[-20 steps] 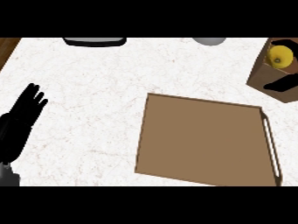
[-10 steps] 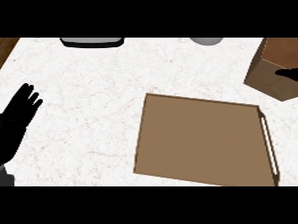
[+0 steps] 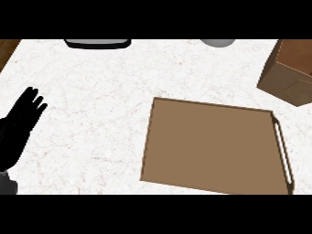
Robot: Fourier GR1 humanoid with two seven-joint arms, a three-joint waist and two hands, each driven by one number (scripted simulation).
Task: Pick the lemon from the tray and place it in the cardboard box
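At lower left — left robot hand (image 3: 15,123) resting, fingers straight — tray (image 3: 212,146) beside

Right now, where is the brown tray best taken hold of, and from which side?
Probably the pale handle along the tray's right edge, coming from the right: the tray lies flat on the counter, and that bar seems its only graspable part.

White counter (image 3: 90,82) bears tray (image 3: 212,146) and cardboard box (image 3: 297,73).
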